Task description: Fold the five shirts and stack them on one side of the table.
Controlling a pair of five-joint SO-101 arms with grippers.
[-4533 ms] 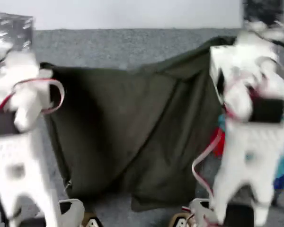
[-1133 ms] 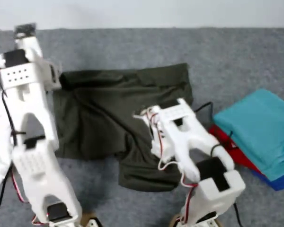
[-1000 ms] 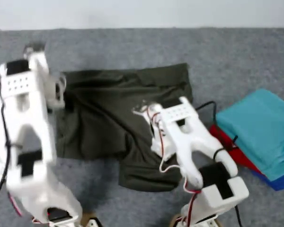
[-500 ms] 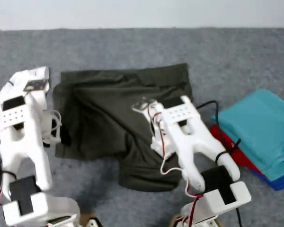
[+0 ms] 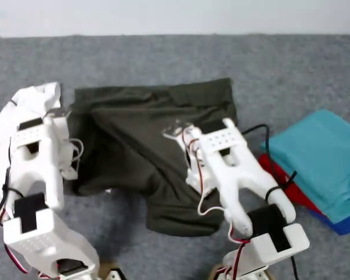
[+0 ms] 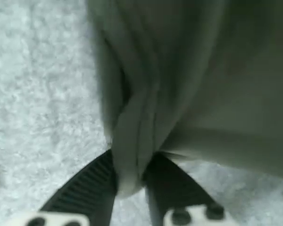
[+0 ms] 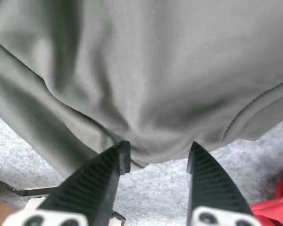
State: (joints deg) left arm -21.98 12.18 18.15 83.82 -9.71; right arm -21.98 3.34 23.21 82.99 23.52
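Olive shirt (image 5: 134, 134), long axis crosswise, left pincer (image 6: 130, 162) gripping its edge, right pincer (image 7: 160, 149) wide

Legible text, labels, numbers, signs: none.

Nearest candidate: faint dark marks on the white shirt (image 5: 29, 99), on its side away from the dark green shirt (image 5: 134, 134). They are too small to read.
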